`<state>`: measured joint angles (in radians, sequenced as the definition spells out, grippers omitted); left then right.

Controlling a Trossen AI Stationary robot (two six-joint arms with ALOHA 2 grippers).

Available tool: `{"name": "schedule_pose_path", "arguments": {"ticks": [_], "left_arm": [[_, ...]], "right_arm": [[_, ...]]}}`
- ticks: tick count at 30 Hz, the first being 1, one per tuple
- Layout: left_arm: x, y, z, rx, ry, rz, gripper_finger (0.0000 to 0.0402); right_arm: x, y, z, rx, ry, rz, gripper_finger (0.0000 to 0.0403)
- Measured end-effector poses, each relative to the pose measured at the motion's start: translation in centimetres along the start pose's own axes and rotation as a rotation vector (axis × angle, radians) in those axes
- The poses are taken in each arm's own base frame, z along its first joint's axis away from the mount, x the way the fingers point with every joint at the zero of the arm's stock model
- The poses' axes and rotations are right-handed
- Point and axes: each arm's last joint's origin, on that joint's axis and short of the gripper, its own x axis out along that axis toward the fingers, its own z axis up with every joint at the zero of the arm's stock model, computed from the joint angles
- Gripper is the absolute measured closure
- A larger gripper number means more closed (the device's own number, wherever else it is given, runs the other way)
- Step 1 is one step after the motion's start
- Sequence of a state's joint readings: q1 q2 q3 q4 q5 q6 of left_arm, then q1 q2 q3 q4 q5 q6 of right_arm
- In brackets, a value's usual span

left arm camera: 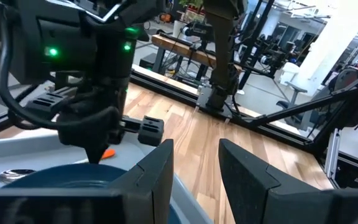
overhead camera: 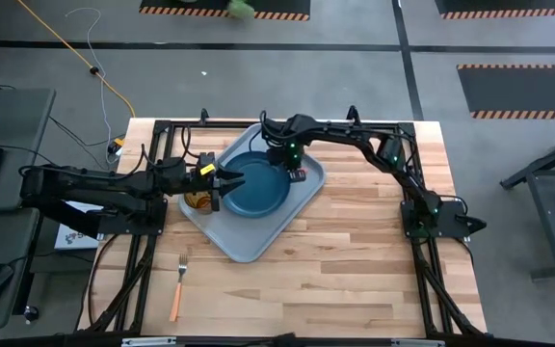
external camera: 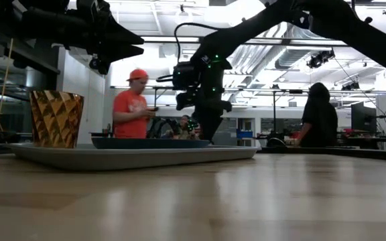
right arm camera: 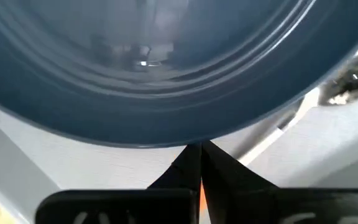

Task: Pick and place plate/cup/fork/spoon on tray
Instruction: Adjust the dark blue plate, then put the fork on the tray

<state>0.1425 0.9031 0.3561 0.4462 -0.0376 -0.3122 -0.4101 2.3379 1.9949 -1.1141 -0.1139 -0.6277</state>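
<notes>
The grey-blue tray (overhead camera: 302,198) lies aslant on the table's middle. The dark blue plate (overhead camera: 256,185) rests flat on it. The amber cup (external camera: 56,118) stands upright on the tray's left corner, also seen in the high view (overhead camera: 197,201). My left gripper (left arm camera: 194,180) is open and empty, level above the plate's left rim (overhead camera: 225,183). My right gripper (overhead camera: 293,166) points down at the tray's far right part, shut and empty by the spoon (right arm camera: 347,87). The fork (overhead camera: 178,284) lies flat on the table at the near left. My right gripper has nothing between its two fingertips, coming from above and pointing down. Only a sliver of orange shows behind the fingers. The spoon's silver bowl (left arm camera: 14,176) lies low on the tray beside the plate's rim.
A dark metal frame (overhead camera: 162,130) runs round the table's left, far and right sides. Bare wood (overhead camera: 355,280) stretches along the near half of the table. People (external camera: 131,107) stand in the room beyond the far edge.
</notes>
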Motion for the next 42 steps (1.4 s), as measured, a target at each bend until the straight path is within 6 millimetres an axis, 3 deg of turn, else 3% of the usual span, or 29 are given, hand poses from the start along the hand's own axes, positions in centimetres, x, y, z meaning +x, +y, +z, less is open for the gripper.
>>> {"name": "schedule_pose_path", "arguments": {"ticks": [8,12,18,22,25,30,36,42], "left_arm": [[0.0,0.0,0.1,0.001,-0.009,-0.003,0.0284],[0.0,0.0,0.1,0.001,-0.008,-0.003,0.0284],[0.0,0.1,-0.2,0.002,0.022,0.007,0.0284],[0.0,0.1,-0.2,0.002,0.022,0.007,0.0284],[0.0,0.0,-0.1,0.011,0.013,0.004,0.0284],[0.0,-0.2,0.7,0.053,-0.068,-0.02,0.0284],[-1.3,-0.9,2.2,0.105,-0.17,-0.124,0.0284],[-3.7,-1.4,3.3,0.132,-0.215,-0.2,0.0284]], "right_arm": [[0.1,1.3,0.7,-0.024,-0.008,0.039,0.0403],[-1.2,2.0,0.1,-0.021,0.037,0.07,0.0403],[-4.6,1.8,-3.0,0.097,0.035,0.081,0.0403],[-5.8,3.8,-6.0,0.135,-0.042,0.038,0.0403],[-6.4,6.1,-8.8,0.168,-0.168,-0.026,0.0403],[-6.9,10.2,-12.5,0.235,-0.54,-0.198,0.0403],[-7.7,14.5,-14.9,0.194,-1.075,-0.317,0.0403],[-8.1,16.9,-16.3,0.101,-1.463,-0.377,0.0403]]}}
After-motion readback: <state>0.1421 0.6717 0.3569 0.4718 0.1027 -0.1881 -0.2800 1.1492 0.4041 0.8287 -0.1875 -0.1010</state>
